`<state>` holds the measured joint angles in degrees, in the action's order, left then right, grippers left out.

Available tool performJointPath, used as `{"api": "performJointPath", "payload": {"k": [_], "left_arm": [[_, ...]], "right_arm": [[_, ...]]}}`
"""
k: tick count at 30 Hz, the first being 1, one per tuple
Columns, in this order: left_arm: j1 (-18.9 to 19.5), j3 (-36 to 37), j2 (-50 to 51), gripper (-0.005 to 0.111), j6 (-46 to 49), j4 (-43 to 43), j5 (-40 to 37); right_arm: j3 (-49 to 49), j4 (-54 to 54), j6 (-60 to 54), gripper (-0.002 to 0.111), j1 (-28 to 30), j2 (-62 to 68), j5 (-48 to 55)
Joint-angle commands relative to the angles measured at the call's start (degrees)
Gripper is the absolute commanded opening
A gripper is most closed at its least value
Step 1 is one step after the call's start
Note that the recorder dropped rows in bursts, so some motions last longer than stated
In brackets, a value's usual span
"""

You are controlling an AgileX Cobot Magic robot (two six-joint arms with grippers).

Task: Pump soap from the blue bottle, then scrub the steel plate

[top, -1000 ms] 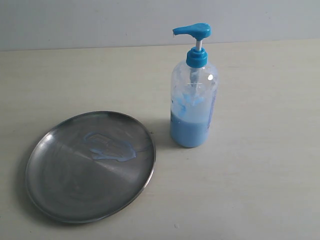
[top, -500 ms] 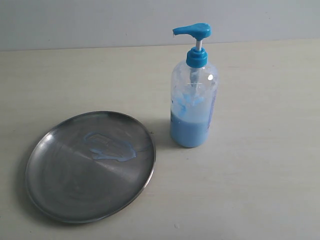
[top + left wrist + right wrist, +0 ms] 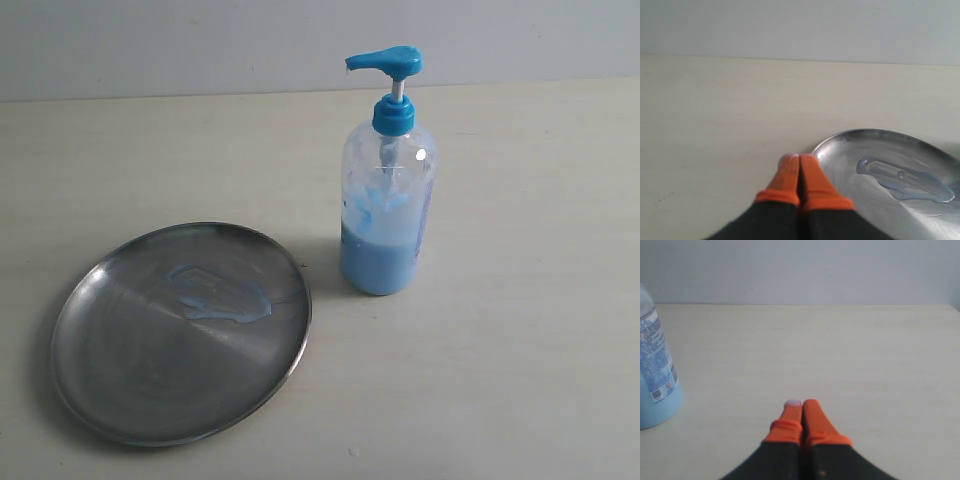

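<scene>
The blue bottle (image 3: 388, 180) stands upright on the table, its blue pump head up and pale blue liquid filling its lower part; its side shows in the right wrist view (image 3: 655, 370). To its left lies the steel plate (image 3: 120, 380), with a smear of pale blue soap (image 3: 220, 295) on its upper middle. In the left wrist view the plate's rim (image 3: 840, 137) and the soap (image 3: 905, 180) appear beside my left gripper (image 3: 799, 158), shut and empty. My right gripper (image 3: 802, 403) is shut and empty over bare table, apart from the bottle. Neither gripper shows in the exterior view.
The pale wooden table (image 3: 520, 350) runs back to a light grey wall (image 3: 200, 40). Nothing else stands on the table in view.
</scene>
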<state>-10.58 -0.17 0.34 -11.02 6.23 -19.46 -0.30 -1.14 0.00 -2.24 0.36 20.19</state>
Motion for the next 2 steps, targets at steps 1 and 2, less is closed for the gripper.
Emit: {"api": "performJointPath", "payload": {"k": [1, 2], "left_arm": [[0.07, 0.17, -0.34, 0.0, -0.15, 0.04, 0.39], [0.07, 0.17, -0.34, 0.0, -0.15, 0.04, 0.39]], "right_arm": [[0.3, -0.3, 0.0, 0.0, 0.3, -0.36, -0.99], [0.3, -0.3, 0.0, 0.0, 0.3, -0.36, -0.99]]}}
